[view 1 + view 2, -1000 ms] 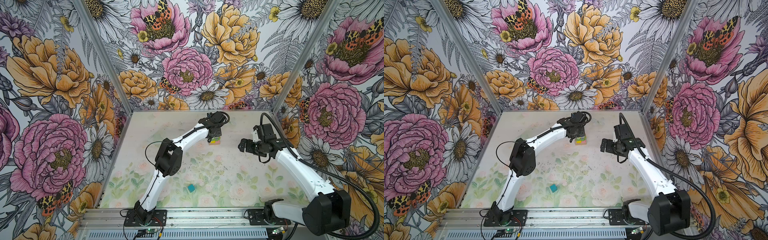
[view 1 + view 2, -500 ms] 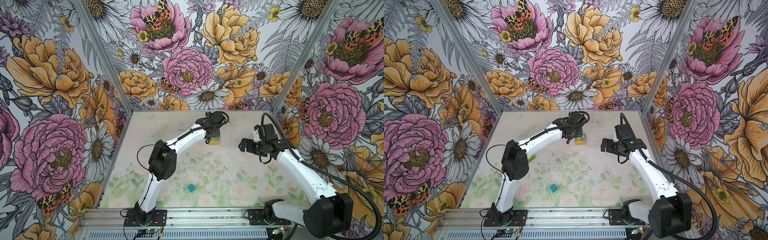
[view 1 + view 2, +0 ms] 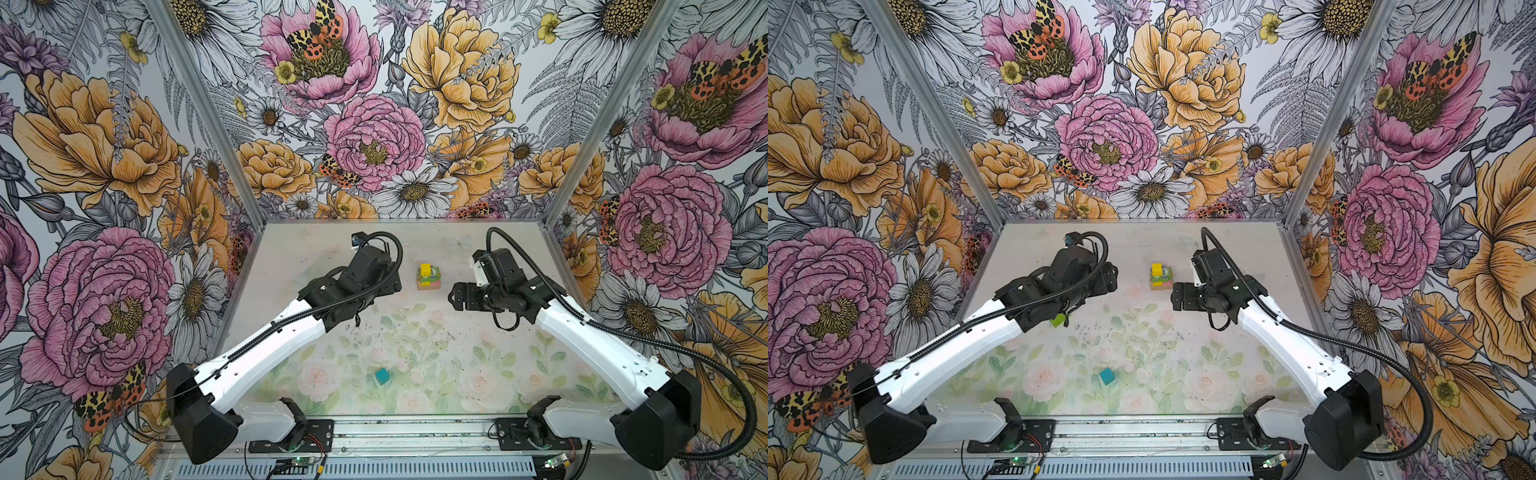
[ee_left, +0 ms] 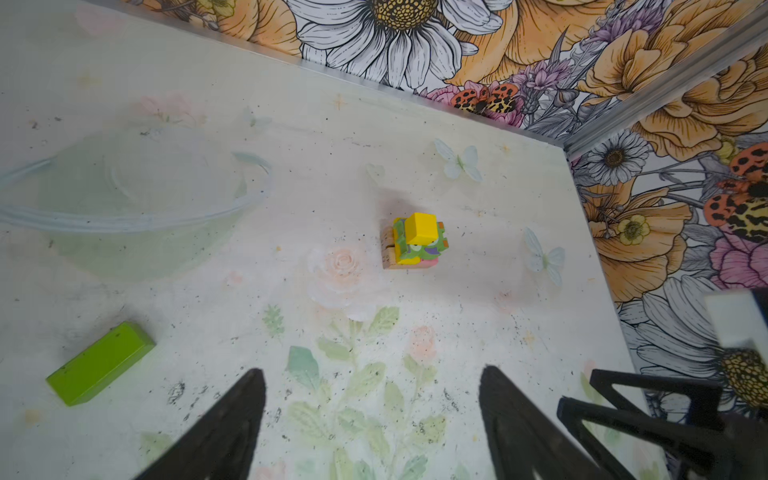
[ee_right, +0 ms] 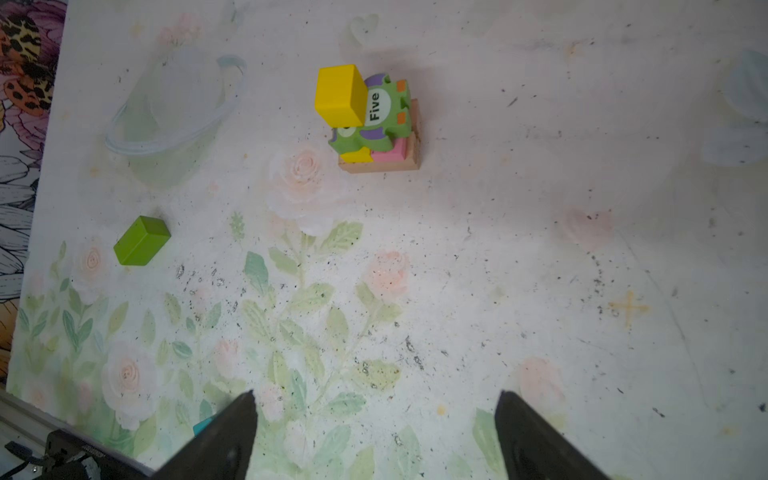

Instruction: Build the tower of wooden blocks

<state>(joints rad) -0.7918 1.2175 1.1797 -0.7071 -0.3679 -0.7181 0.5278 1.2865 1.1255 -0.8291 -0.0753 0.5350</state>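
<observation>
Wood block tower [image 3: 428, 277] [image 3: 1160, 277] stands in the back half of the worktop [image 3: 478, 357], apart from the back wall [image 3: 374, 124] and between the two end effectors, touched by neither. Its tan plank [image 5: 382, 165] base carries a pink slab [image 5: 391, 150] and a yellow bar [image 5: 356, 156]. On those sits a green figure [image 5: 380, 112] marked "Five", with a yellow cube [image 5: 340, 94] on top, set toward the tower's left side. Bare worktop lies all round it.

The left end effector [image 4: 370, 419] is off to the tower's left, fingers wide apart with nothing between them. The right end effector [image 5: 380, 436] [image 3: 453, 298] is near on the tower's right, also spread and empty. A lime green block [image 4: 99, 363] [image 3: 1058, 320] lies flat farther left, partly under the left arm [image 3: 270, 345] in a top view. A teal cube [image 3: 382, 375] sits alone near the front edge, well apart from the rest.

A second ago the left end effector was over the tower's top, hiding it. It has since drawn back leftward, and that arm's elbow has swung out to the left. The right end effector has moved a little left, toward the tower, and the teal cube has kept its place.

The worktop is pale, printed with faint roses and leaves and speckled with dark scuffs. Wallpaper of peonies, daisies and moths covers the walls, with metal posts in the corners and a metal rail [image 3: 415, 432] along the front.
</observation>
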